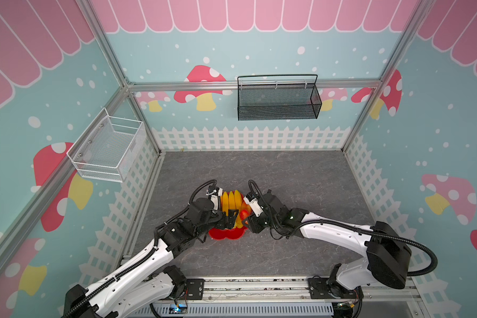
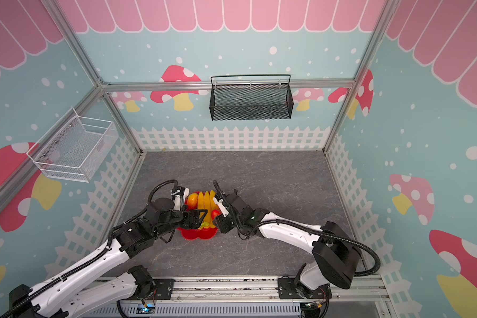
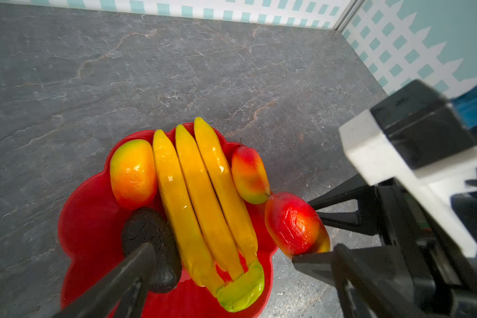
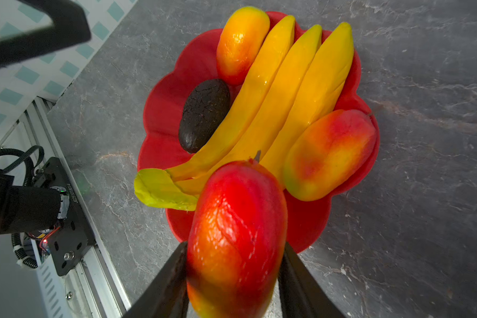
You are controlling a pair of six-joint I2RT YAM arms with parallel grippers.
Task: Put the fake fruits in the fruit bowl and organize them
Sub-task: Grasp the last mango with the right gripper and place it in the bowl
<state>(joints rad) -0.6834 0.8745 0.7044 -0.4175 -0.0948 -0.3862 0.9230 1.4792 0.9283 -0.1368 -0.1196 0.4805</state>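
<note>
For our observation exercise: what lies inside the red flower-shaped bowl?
Inside the bowl: a banana bunch, an orange mango, a redder mango, a dark avocado. The right gripper holds a third mango at the rim. The fruit covers the bowl's centre.

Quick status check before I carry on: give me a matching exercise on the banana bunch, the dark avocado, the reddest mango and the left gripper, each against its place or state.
Things
1. banana bunch
2. dark avocado
3. reddest mango
4. left gripper

Places or states
A. jaws wide open over the fruit bowl
B. clamped in the right gripper, at the bowl's edge
C. lying across the bowl's middle
D. in the bowl, tucked beside the bananas

Pairs: 1-C, 2-D, 3-B, 4-A
</note>
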